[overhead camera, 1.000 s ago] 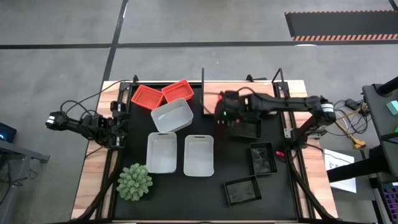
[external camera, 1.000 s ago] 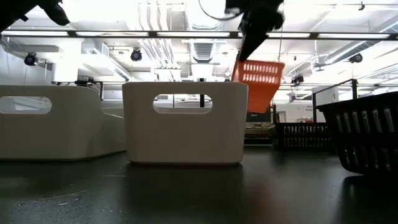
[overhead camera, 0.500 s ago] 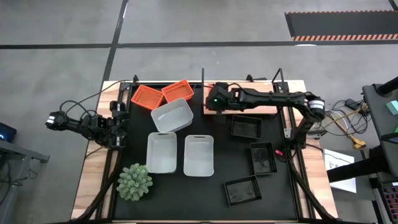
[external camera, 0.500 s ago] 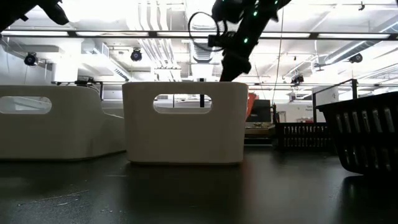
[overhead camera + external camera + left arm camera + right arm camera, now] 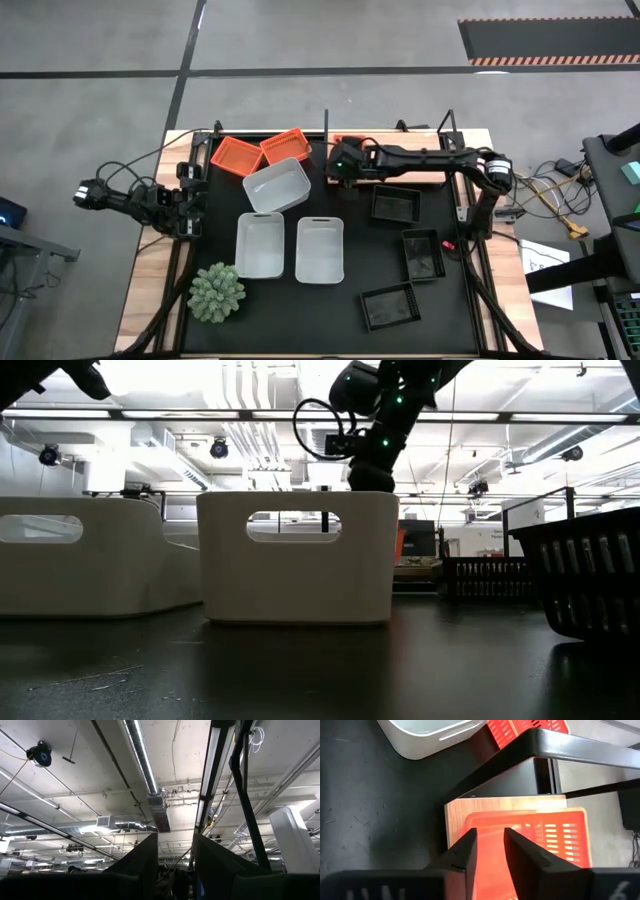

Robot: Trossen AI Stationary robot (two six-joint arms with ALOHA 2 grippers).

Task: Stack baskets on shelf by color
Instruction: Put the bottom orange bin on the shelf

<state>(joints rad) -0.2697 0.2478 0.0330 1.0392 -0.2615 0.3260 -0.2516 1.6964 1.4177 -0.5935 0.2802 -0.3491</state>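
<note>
Right gripper (image 5: 490, 847) sits over the left end of the light-brown wooden shelf board (image 5: 457, 812), fingers slightly parted, straddling the rim of an orange-red slotted plastic basket (image 5: 555, 837) resting on the board. Can't tell if it's grasping or let go. 2 more orange-red baskets (image 5: 262, 152) lie off the shelf at the black mat's far-left corner, beside 3 white deep bins (image 5: 277, 185); 3 black mesh baskets (image 5: 421, 254) lie right. Left gripper (image 5: 190, 208) waits, parted, at the table's left edge. Risk: lifting away with a finger inside the rim could drag the basket off the board's edge.
</note>
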